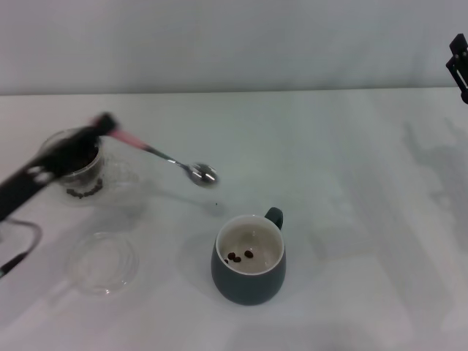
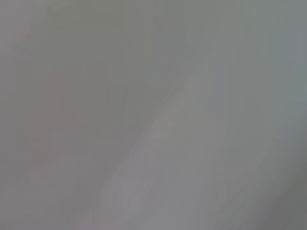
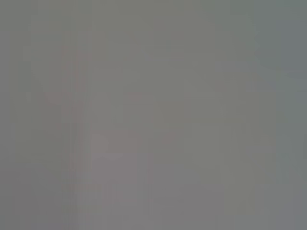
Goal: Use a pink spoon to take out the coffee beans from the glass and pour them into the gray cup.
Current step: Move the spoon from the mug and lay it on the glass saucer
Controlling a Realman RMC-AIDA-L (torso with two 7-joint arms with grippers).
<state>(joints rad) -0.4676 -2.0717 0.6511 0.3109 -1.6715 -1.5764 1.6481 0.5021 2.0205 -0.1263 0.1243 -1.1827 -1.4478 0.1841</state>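
Observation:
In the head view my left gripper (image 1: 101, 126) is shut on the pink handle of the pink spoon (image 1: 167, 160), held in the air above the table. The spoon's metal bowl points toward the right and hangs between the glass and the gray cup. The glass (image 1: 86, 172) stands at the left, partly hidden by my left arm, with coffee beans (image 1: 82, 191) showing at its bottom. The gray cup (image 1: 248, 258) stands at the front centre and has a few beans (image 1: 240, 256) inside. My right gripper (image 1: 458, 66) is parked at the far right edge. Both wrist views show only blank grey.
A flat clear round glass dish (image 1: 103, 262) lies on the white table (image 1: 351, 190) in front of the glass. A black cable (image 1: 22, 248) runs along the left edge.

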